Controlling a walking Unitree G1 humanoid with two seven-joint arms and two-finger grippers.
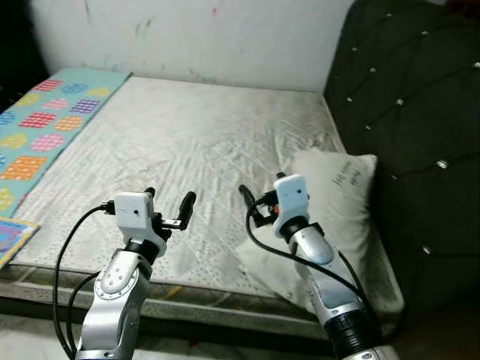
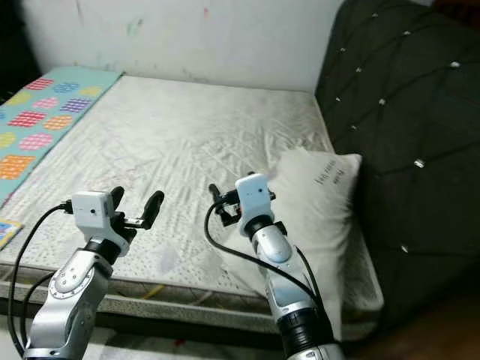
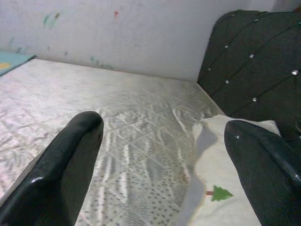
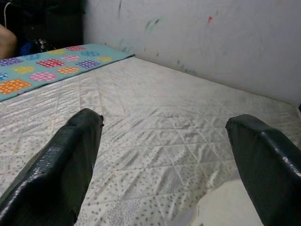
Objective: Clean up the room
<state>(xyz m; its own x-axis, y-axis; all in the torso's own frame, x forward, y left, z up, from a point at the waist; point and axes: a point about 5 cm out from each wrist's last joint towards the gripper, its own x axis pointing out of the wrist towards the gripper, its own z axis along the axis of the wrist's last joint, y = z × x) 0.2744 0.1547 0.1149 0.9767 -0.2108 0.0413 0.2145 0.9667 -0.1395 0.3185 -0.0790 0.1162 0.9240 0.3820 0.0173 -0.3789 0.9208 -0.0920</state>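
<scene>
A white pillow (image 1: 334, 214) with small print lies at the right end of the bare quilted mattress (image 1: 187, 139), against the dark tufted headboard (image 1: 412, 112). My left gripper (image 1: 169, 198) hovers open over the mattress's near edge, nothing between its fingers. My right gripper (image 1: 261, 185) is open too, just above the pillow's near left corner and holding nothing. In the left wrist view the pillow (image 3: 221, 188) with a small green tree print lies beyond the spread fingers (image 3: 61, 165). The right wrist view looks across the mattress (image 4: 155, 122) between its fingers (image 4: 61, 165).
A teal blanket (image 1: 45, 124) with coloured square patches covers the mattress's left end. A colourful flat item (image 1: 10, 237) sits at the near left corner. A white wall (image 1: 195, 37) with paint marks runs behind the bed. The floor (image 1: 30, 330) lies below the near edge.
</scene>
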